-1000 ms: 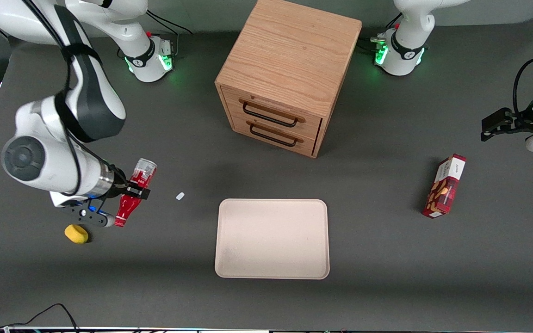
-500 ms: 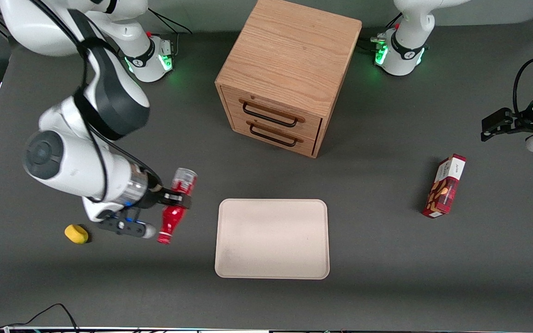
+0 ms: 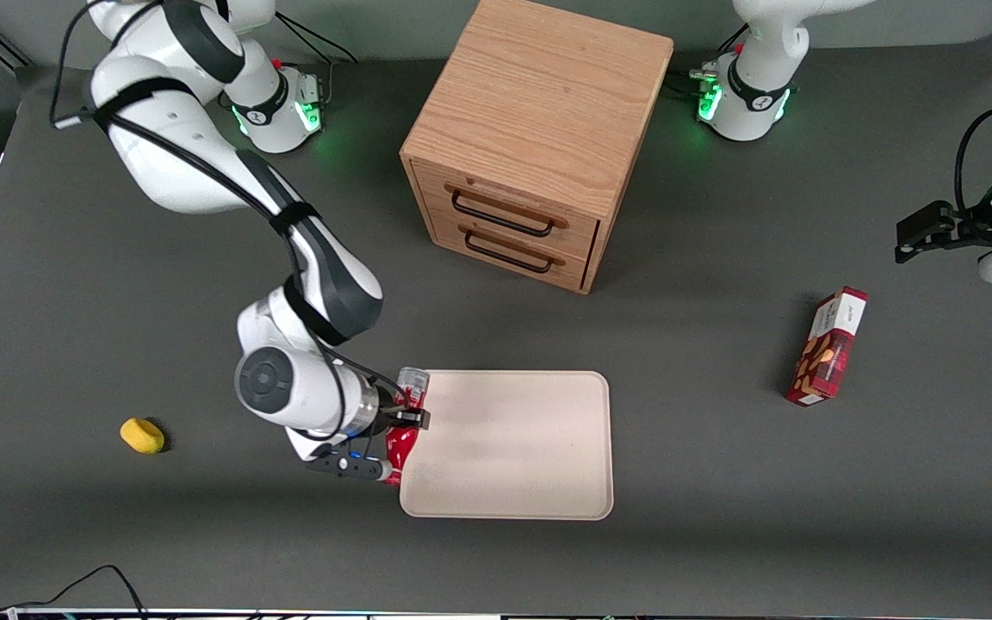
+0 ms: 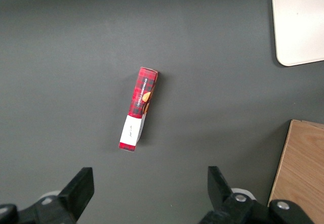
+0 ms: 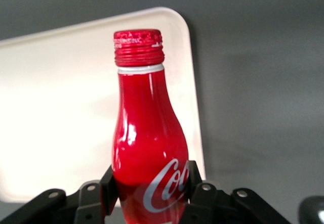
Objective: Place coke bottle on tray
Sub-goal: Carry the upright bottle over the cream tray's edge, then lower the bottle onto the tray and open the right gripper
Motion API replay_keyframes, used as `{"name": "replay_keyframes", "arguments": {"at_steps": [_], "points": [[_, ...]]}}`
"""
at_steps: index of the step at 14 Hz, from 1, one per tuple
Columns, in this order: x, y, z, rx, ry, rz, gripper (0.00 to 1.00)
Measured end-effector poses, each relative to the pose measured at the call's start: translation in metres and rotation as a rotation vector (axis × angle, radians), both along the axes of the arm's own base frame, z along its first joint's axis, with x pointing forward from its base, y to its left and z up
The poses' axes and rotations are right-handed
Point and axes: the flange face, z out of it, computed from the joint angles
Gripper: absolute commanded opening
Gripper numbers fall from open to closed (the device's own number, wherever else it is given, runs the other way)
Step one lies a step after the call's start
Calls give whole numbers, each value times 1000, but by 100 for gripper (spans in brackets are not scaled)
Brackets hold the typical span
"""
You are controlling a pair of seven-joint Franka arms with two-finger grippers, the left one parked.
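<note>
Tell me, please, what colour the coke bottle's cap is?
Red, clearest in the right wrist view: coke bottle in end effector.

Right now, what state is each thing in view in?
pincer: shut on the coke bottle, at the tray's edge toward the working arm's end
coke bottle: held, capped, off the table
tray: bare, flat on the table
drawer cabinet: both drawers closed
snack box: lying flat
yellow object: resting on the table

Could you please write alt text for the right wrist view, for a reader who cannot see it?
The gripper is shut on the coke bottle, a red bottle with white script and a red screw cap, gripping its body from both sides. Past the bottle lies the beige tray, one rounded corner showing against the dark grey table.
</note>
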Motion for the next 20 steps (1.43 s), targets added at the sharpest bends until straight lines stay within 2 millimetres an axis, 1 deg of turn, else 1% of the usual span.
{"name": "replay_keyframes", "arguments": {"at_steps": [1, 2, 4, 7, 11, 14, 15, 16, 17, 18, 20], "points": [[-2, 2, -17, -21, 4, 15, 0], [-3, 3, -30, -42, 0, 29, 0], [-4, 3, -46, -75, -13, 52, 0], [-6, 7, -56, -81, -14, 63, 0], [-11, 20, -69, -85, -30, 88, 0], [-14, 25, -70, -85, -33, 97, 0], [-15, 27, -70, -85, -33, 99, 29], [-15, 28, -70, -85, -34, 101, 89], [-15, 28, -70, -85, -34, 102, 100], [-16, 29, -73, -88, -40, 107, 100], [-17, 31, -85, -119, -69, 123, 100]]}}
